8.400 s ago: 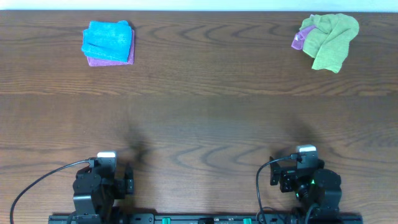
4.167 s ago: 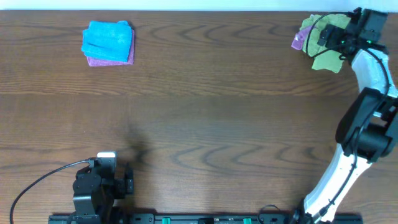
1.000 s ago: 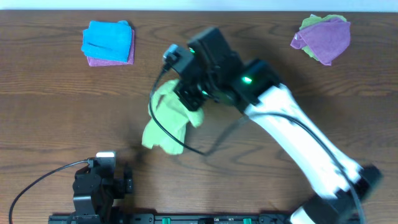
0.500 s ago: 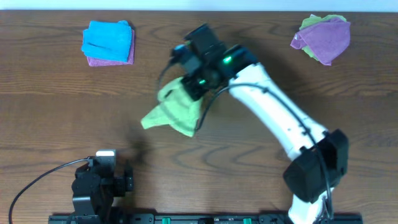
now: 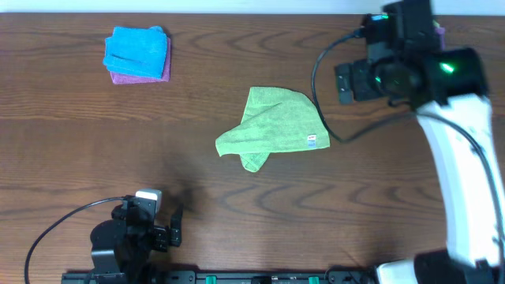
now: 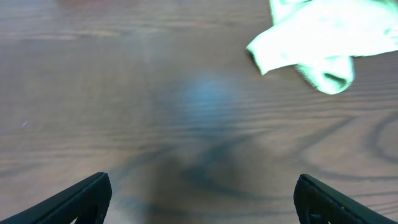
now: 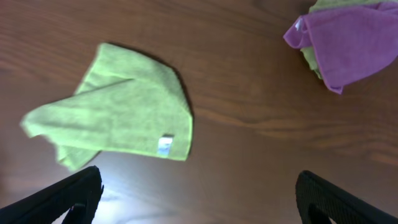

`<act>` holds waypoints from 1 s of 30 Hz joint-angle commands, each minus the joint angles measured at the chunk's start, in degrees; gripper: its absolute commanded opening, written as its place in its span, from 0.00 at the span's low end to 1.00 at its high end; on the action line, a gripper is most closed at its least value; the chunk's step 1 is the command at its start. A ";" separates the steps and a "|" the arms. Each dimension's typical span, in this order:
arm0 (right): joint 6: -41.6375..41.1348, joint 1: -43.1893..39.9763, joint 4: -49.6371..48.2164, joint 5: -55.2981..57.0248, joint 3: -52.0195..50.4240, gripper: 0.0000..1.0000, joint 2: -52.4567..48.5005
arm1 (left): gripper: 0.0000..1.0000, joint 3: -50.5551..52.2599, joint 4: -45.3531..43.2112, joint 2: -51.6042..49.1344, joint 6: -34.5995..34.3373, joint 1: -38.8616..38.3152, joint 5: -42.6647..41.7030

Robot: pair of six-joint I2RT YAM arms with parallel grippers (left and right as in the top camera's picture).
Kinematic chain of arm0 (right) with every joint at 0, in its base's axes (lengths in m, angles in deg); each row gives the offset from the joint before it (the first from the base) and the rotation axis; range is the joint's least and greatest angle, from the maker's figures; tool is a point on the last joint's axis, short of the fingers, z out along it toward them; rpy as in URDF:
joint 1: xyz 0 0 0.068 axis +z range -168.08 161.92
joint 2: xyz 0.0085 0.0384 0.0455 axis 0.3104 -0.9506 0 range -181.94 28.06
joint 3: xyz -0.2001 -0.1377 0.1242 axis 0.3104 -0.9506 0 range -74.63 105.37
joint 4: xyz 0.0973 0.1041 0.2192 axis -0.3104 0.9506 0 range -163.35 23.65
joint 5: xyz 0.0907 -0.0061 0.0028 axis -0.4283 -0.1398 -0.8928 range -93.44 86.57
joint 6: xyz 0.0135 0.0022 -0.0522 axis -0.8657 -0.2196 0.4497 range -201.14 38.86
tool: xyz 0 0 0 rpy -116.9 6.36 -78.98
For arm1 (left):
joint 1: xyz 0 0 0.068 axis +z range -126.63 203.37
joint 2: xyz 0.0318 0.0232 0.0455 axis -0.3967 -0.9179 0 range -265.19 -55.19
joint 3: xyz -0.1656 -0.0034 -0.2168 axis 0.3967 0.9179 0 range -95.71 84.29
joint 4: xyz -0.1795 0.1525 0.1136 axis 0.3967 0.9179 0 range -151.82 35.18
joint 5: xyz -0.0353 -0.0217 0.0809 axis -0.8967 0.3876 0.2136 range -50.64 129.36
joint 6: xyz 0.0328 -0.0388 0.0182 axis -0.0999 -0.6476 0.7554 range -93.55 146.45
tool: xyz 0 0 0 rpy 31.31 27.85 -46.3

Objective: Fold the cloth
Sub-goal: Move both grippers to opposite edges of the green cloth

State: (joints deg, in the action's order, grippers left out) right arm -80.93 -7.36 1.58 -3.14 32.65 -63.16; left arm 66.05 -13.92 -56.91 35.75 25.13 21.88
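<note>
The lime-green cloth lies loose and crumpled in the middle of the table, partly spread, one corner folded under at its front. Its small white tag is at the right edge. It also shows in the right wrist view and at the top right of the left wrist view. My right gripper is open and empty, raised above the table to the back right of the cloth, its fingers wide apart. My left gripper is open and empty at the front left, well short of the cloth.
A bright blue cloth lies folded on a purple cloth at the back left. A crumpled purple cloth lies over another green cloth at the back right, mostly hidden under my right arm in the overhead view.
My right gripper has let go of the lime-green cloth mid-table and moved up and to the back right. The cloth now lies partly spread. The left arm has shifted only slightly.
</note>
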 commanded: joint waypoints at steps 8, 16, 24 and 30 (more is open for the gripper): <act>-1.05 -10.05 0.09 -18.01 -12.50 0.99 -0.28 | 0.95 -3.43 -10.43 -4.57 -11.93 -0.20 -9.38; 0.13 -16.20 -10.23 -33.09 -29.75 0.99 3.63 | 0.95 -13.07 -10.43 -27.58 -25.44 -0.57 -17.68; -0.02 -16.46 -19.96 -41.29 -40.74 0.99 3.80 | 0.95 -19.89 -14.12 -51.36 -30.88 -2.93 -25.07; -0.83 -17.20 -22.88 -41.29 -46.10 0.99 3.80 | 0.95 -19.82 -16.87 -63.71 -46.64 -2.95 -25.68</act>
State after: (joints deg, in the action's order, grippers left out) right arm -81.57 -23.71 -20.88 -41.89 -12.40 -60.25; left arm 46.93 -30.20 -118.59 -3.99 22.40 -2.18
